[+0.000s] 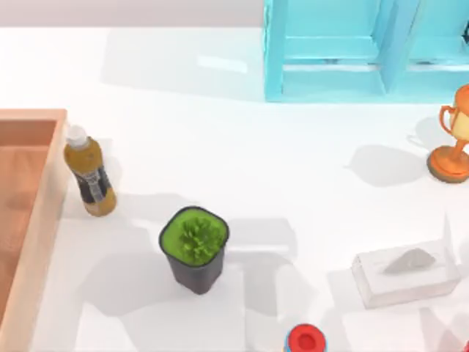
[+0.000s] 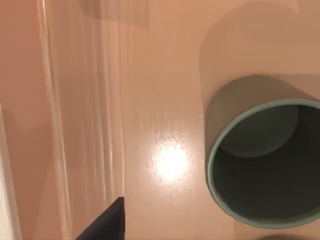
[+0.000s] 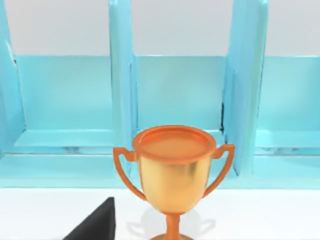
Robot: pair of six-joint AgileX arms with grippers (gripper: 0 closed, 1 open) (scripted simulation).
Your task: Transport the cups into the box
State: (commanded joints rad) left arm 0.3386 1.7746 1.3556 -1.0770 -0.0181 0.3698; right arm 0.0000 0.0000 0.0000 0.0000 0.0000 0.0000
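White table seen from above, with the box at its left edge: only the box's right wall and part of its back wall are in frame, the thick orange-brown rim running down the left side of the top view and the wooden floor lying beyond it. Just beside the outside of that wall an amber bottle with a white cap and dark label stands tilted. Nearer the middle, a square dark pot with a green plant stands apart from the bottle, with bare table between them. A light-blue shelf frame occupies the far edge toward the right; a gold trophy on an orange base stands at the right edge, below the frame. A clear tissue box lies near the lower right, and a red cap touches the bottom edge. The broad central and far-left stretch of table carries nothing but shadows. In the left wrist view, one cup stands upright on the box's glossy wooden floor, mouth open, dark inside visible; a dark tip of the left hand shows beside it, apart from the cup, and whether that hand is spread or pressed together cannot be told. In the right wrist view the trophy stands in front of the shelf frame's dividers, with a dark tip of the right hand at the picture's lower edge; its state likewise cannot be told.
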